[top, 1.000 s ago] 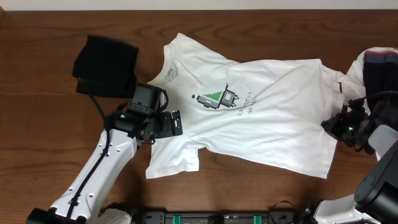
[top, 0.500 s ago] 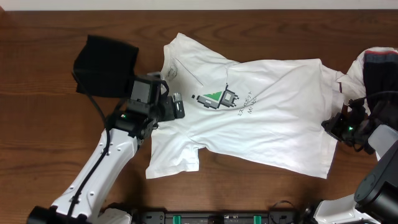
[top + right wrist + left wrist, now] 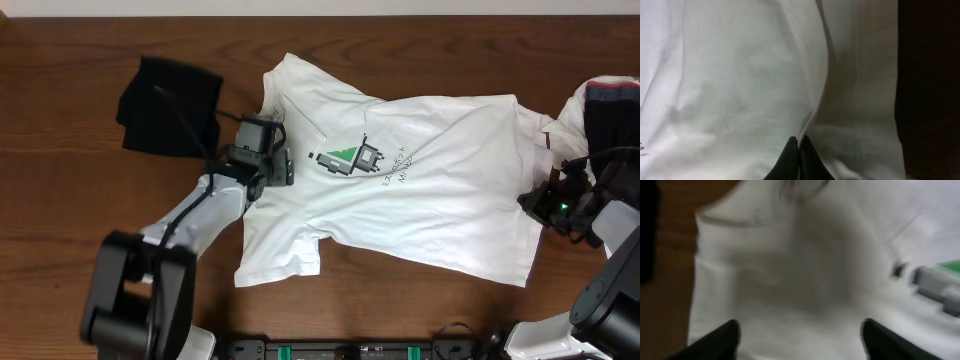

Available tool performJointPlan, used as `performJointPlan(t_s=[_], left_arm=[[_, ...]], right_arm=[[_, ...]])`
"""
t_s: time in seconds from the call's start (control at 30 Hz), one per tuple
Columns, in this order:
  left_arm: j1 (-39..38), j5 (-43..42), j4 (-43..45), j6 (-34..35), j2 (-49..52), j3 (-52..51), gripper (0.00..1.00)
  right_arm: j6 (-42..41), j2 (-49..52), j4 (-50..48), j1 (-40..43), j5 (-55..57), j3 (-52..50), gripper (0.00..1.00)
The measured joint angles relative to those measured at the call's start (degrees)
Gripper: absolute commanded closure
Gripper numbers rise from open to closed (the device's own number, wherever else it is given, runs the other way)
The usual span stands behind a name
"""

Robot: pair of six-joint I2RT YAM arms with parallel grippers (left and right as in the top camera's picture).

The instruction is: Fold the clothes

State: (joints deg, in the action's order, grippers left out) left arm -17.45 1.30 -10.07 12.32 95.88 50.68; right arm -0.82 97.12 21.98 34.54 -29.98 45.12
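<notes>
Between the two dark fingers (image 3: 715,341) of the left gripper (image 3: 799,340), which stand wide apart and hold nothing, we see only the soft cloth of the large white short-sleeved T-shirt (image 3: 430,200), lying flat directly under this hand. In the left wrist view the picture is blurred. Just ahead of the fingers, to their right side, a corner of the small green-and-black pixel print (image 3: 348,157) shows, and to their left the edge of the shirt meets the brown wooden table (image 3: 60,220). The right gripper (image 3: 799,150) has its tips pressed together on a raised fold of the same T-shirt, near the hem; the fold runs away from the tips like a ridge. From above, the shirt lies spread between the two hands, somewhat tilted, with its collar near the left gripper and its hem at the right gripper. Farther out, beyond the left hand, a black folded garment (image 3: 170,105) rests on the wood, apart from the shirt. Beyond the right hand lies a white-and-dark garment (image 3: 600,105), at the table edge.
</notes>
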Motion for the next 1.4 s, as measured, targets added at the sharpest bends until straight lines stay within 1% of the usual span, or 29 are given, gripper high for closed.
performJointPlan(t_s=[0.1, 0.17, 0.2, 0.27, 0.53, 0.73, 0.97, 1.1, 1.23, 1.27, 1.37, 1.4], left_arm=[[0.22, 0.35, -0.76, -0.48, 2.08, 0.00, 0.47], [0.44, 0.44, -1.68, -0.52, 2.71, 0.00, 0.51], [0.48, 0.44, -2.34, -0.52, 2.91, 0.00, 0.55], [0.52, 0.46, -3.89, -0.24, 3.06, 0.00, 0.58], [0.52, 0.11, -12.13, 4.52, 2.95, 0.20, 0.59], [0.70, -4.26, -16.22, 7.50, 2.54, 0.81, 0.59], [0.85, -12.44, -21.73, 12.41, 2.16, 1.16, 0.69], [0.85, -16.39, -25.35, 13.88, 2.16, 1.18, 0.69], [0.85, -18.05, -27.65, 14.67, 2.08, 1.18, 0.67], [0.92, -18.25, -27.93, 14.69, 1.88, 1.18, 0.64], [1.46, -18.47, -28.50, 14.71, -0.13, 1.55, 0.61], [1.73, -17.97, -28.55, 14.71, -1.03, 1.97, 0.58]], right_arm=[[-0.02, 0.00, 0.00, 0.00, 0.00, 0.00, 0.99], [-0.02, 0.00, -0.02, 0.00, 0.00, 0.00, 0.98], [-0.02, 0.00, -0.04, 0.00, 0.00, 0.00, 0.98], [-0.02, 0.00, -0.04, 0.00, 0.02, 0.00, 0.98], [-0.02, 0.00, -0.22, 0.00, 0.02, 0.00, 0.98], [-0.02, 0.00, -0.24, 0.00, 0.02, -0.02, 0.98], [-0.02, 0.00, -0.24, 0.00, 0.04, 0.00, 0.97], [-0.04, 0.00, -0.24, 0.00, 0.04, -0.02, 0.96], [-0.09, 0.00, -0.26, 0.00, 0.04, -0.02, 0.96], [-0.11, 0.00, -0.26, 0.00, 0.04, 0.00, 0.97], [-0.22, 0.00, -0.26, 0.00, 0.04, 0.00, 0.96], [-0.22, 0.00, -0.26, 0.00, 0.04, 0.00, 0.96]])
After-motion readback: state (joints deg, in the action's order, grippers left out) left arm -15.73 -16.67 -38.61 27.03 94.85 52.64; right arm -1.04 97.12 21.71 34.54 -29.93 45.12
